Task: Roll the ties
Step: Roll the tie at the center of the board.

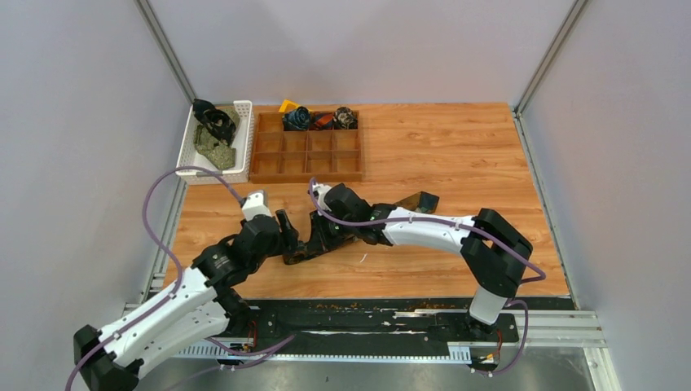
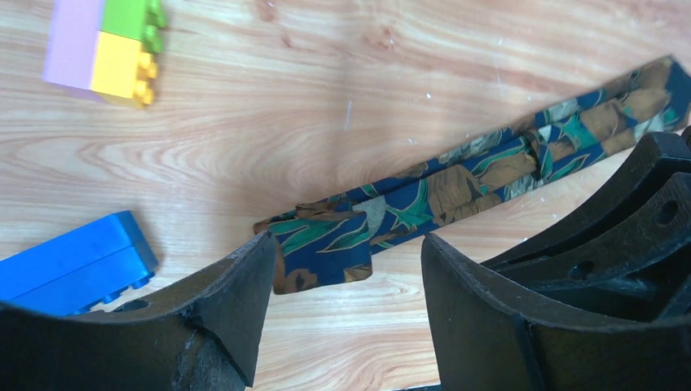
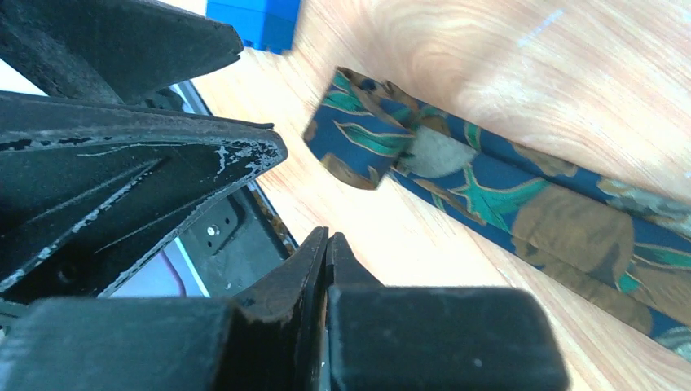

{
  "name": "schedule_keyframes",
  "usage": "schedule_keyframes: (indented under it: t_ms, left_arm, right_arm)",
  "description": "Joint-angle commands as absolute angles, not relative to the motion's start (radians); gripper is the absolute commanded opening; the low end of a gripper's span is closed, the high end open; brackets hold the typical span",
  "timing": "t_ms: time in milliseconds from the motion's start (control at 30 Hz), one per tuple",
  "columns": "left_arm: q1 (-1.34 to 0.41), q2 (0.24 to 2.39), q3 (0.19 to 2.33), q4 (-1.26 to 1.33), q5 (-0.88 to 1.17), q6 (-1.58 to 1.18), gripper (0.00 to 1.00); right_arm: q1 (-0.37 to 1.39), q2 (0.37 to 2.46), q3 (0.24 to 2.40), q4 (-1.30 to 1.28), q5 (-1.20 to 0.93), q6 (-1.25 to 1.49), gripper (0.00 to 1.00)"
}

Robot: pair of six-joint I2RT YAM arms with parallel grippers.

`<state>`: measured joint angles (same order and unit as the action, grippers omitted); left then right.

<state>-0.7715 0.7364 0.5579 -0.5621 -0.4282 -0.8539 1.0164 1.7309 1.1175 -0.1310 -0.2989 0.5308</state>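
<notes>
Lying flat on the wooden table (image 1: 456, 147), the navy leaf-patterned tie (image 2: 456, 183) runs from a narrow end by the two claws out toward the far right. Its wide end shows beyond the right arm in the overhead view. The narrow end is folded back on itself in one loose turn, which I take as the start of the roll.

The left claw (image 2: 346, 248) hangs well above that fold with its jaws spread wide, one finger on each side of the turn and neither touching the cloth, so it holds nothing. That placement suits closing in on the fold to pinch it.

The right claw (image 3: 327, 241) is closed, with its fingers pressed together and nothing visible between them. It hovers well clear of the table, just beside the tie's near edge, probably to press or nudge the strip rather than grasp it.

A blue block (image 2: 73, 261) lies on the table close to the left finger. A stacked pink, green and yellow block (image 2: 102, 45) sits farther off, clear of the tie. The blue one could be bumped if the left claw comes down and shifts sideways.

At the far left stands a white basket (image 1: 242, 138) with loose ties (image 1: 213, 134). Beside it is a divided wooden tray (image 1: 308, 155) with rolled ties (image 1: 297, 119) in its far row.
</notes>
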Motion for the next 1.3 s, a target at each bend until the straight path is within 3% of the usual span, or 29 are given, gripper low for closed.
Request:
schedule_keyframes:
  t_ms: [0, 467, 1267]
  left_arm:
    - [-0.773, 0.602, 0.519, -0.669, -0.534, -0.887, 0.73]
    - [-0.773, 0.424, 0.397, -0.731, -0.567, -0.977, 0.71]
    - [-0.773, 0.418, 0.272, -0.513, -0.465, -0.905, 0.69]
  right_arm:
    - [1.041, 1.764, 1.223, -0.122, -0.329, 0.541, 0.03]
    - [1.061, 1.977, 1.433, -0.220, -0.340, 0.511, 0.04]
    - [0.997, 1.991, 1.354, -0.203, -0.322, 0.484, 0.02]
